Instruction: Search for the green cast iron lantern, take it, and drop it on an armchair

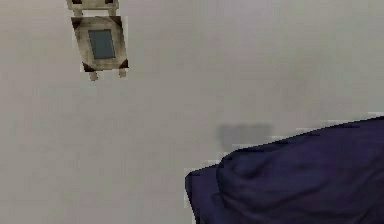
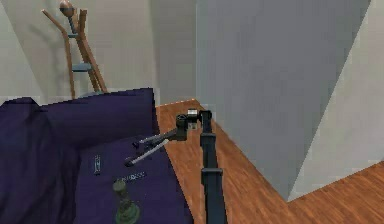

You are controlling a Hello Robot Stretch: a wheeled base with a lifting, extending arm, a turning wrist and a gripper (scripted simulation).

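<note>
A dark blue armchair [image 2: 70, 140] takes up the arm side view's left, and its edge shows again at the forward view's bottom right [image 1: 300, 180]. On its seat near the bottom edge stands a small dark green upright thing [image 2: 122, 203], shaped like a lantern. The arm [image 2: 210, 170] rises from the bottom edge. My gripper [image 2: 133, 160] reaches left over the seat, up and right of the green thing. I cannot tell whether it holds anything.
Two small flat things [image 2: 97, 160] [image 2: 131, 178] lie on the seat by the fingers. A wooden coat stand [image 2: 76, 50] rises behind the armchair. A grey wall block [image 2: 270, 80] stands right of the arm on wooden floor [image 2: 250, 170]. A framed picture [image 1: 100, 42] hangs on the pale wall.
</note>
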